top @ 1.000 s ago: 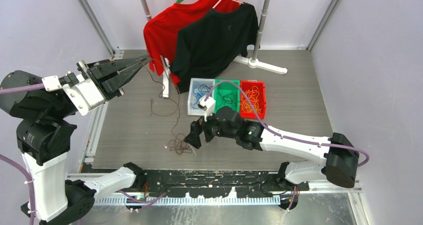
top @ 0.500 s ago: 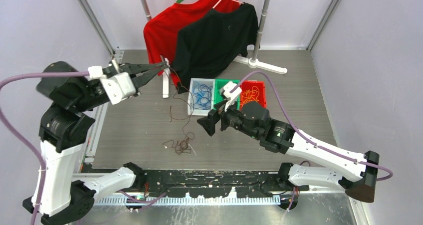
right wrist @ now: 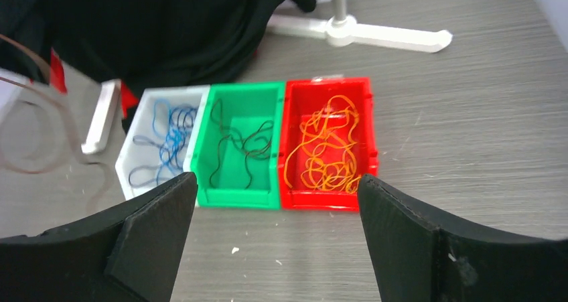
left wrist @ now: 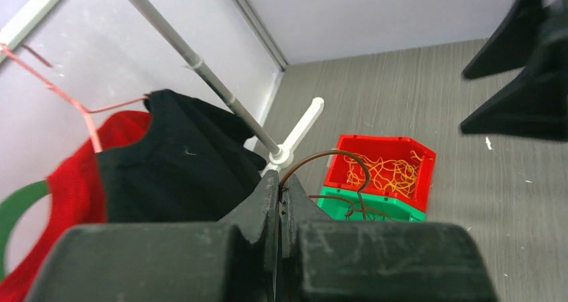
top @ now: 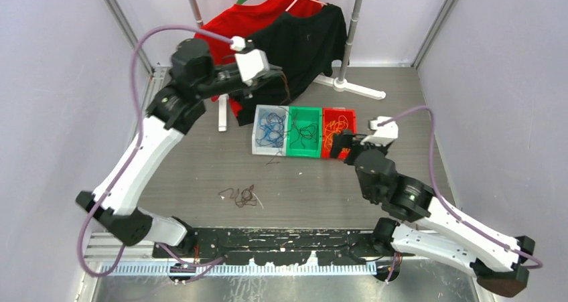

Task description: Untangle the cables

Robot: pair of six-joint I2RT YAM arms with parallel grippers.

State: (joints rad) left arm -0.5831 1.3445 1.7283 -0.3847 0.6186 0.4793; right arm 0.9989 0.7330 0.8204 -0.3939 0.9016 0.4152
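— Left wrist view: is the left tool point(left wrist: 280, 181) closed tight on one brown cable point(left wrist: 335, 156), held high near the green bin point(left wrist: 338, 199)?
— Yes. I think this is the sorting step; next it must come over that bin and release. The right tool point(right wrist: 276, 193) stands wide open and empty. A small tangle point(top: 241, 196) lies on the table point(top: 402, 168).

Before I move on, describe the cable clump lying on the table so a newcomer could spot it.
Find the row of three bins, then look from the white bin toward the near edge of the table. The dark brown cable clump lies there, tangled, outside any bin.
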